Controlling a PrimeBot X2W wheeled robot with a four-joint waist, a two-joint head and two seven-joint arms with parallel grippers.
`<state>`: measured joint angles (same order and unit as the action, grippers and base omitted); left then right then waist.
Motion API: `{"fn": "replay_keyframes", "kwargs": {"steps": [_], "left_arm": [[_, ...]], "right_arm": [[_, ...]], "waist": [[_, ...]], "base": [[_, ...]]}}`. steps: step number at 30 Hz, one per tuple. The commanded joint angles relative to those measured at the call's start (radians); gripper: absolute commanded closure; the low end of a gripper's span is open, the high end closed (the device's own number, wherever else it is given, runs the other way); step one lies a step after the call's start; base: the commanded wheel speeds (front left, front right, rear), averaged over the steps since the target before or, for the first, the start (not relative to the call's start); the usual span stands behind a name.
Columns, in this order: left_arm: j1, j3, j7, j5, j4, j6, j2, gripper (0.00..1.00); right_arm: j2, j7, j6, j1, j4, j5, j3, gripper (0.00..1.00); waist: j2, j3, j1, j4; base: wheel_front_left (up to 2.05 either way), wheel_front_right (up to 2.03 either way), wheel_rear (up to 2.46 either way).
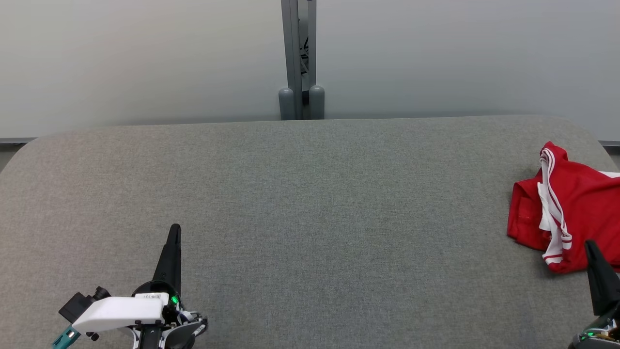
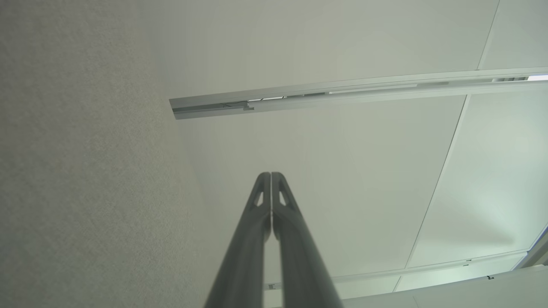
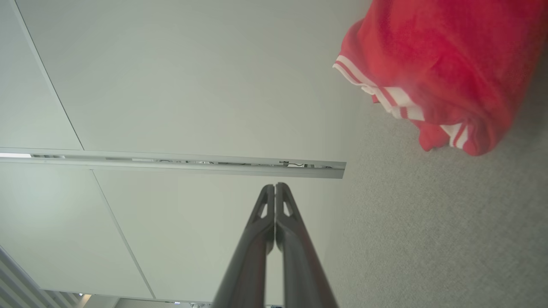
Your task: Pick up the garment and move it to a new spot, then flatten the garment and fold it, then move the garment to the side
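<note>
A crumpled red garment (image 1: 579, 208) with white striped trim lies at the right edge of the grey table (image 1: 310, 218). The right wrist view has the garment (image 3: 445, 64) at its upper right, apart from the fingers. My right gripper (image 1: 590, 245) stands at the lower right, tip just in front of the garment's near edge, and its fingers are pressed together, shut and empty (image 3: 274, 186). At the lower left, far from the cloth, my left gripper (image 1: 175, 228) points up the table, also shut on nothing (image 2: 271, 174).
Pale partition panels rise behind the table, joined by a grey post (image 1: 299, 58) at the back centre. The table's far corners are rounded. Grey cloth surface stretches between the two grippers.
</note>
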<state>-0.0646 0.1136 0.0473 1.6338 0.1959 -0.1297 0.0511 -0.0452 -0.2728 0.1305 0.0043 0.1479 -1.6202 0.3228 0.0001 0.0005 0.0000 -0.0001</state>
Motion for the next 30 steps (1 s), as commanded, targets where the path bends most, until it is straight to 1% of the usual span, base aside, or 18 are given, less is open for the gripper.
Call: {"fn": "replay_keyframes", "kwargs": {"steps": [1, 30], "left_arm": [[-0.009, -0.004, -0.002, 0.002, -0.004, -0.004, 0.004, 1.00], [-0.009, -0.005, -0.004, 0.001, -0.004, -0.004, 0.003, 1.00]], "right_arm": [[-0.010, -0.003, 0.001, -0.010, -0.002, -0.004, 0.005, 1.00], [-0.010, -0.003, 0.000, -0.010, -0.002, -0.004, 0.005, 1.00]], "waist": [[-0.0001, 0.000, 0.0000, 0.000], [-0.0001, 0.000, 0.0000, 0.000]], "base": [[0.00, 0.00, 0.00], [0.00, 0.00, 0.00]]}}
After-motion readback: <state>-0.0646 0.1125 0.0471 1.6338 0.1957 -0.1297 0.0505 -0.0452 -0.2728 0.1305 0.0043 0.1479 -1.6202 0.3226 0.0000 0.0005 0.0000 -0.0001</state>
